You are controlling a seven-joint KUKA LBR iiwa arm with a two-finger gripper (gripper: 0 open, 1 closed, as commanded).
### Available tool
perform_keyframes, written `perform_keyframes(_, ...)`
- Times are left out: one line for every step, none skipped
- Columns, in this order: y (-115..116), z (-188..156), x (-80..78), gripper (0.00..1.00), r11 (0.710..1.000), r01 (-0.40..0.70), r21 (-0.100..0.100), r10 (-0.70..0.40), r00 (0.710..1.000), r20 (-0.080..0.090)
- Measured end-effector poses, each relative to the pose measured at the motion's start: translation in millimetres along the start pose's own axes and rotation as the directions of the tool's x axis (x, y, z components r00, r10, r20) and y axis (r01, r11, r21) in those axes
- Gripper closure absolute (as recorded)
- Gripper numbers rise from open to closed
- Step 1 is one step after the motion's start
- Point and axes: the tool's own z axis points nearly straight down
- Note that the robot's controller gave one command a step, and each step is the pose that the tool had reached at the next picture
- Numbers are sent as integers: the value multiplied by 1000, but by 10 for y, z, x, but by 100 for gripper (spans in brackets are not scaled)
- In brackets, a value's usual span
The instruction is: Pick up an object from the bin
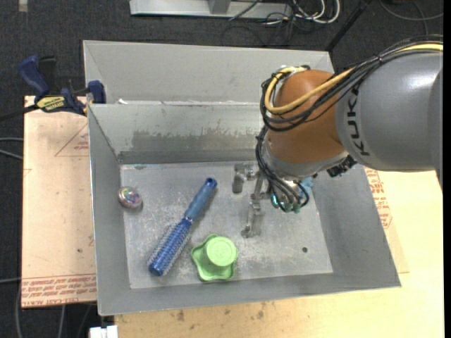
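Dark carpet lies around the grey metal bin, whose floor is mostly bare. Below the arm's orange cover, the gripper hangs over an empty patch right of the bin's middle; whether it is open or closed cannot be told, and nothing shows in its grasp. Nearest to it, to its left, a blue hairbrush lies slantwise with its handle end towards the gripper, apart from it. A green round cap-like piece sits just beside the brush's bristled end, near the front wall. A small shiny ball rests well apart by the left wall
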Motion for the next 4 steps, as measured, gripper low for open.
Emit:
perform_keyframes(884,205,-616,0,962,273,0,-273,962,10)
perform_keyframes(854,900,-57,0,892,453,2,-453,892,2)
perform_keyframes(854,881,-75,100,892,451,2,-451,892,7)
perform_keyframes(946,-821,-246,100,888,461,6,-461,887,16)
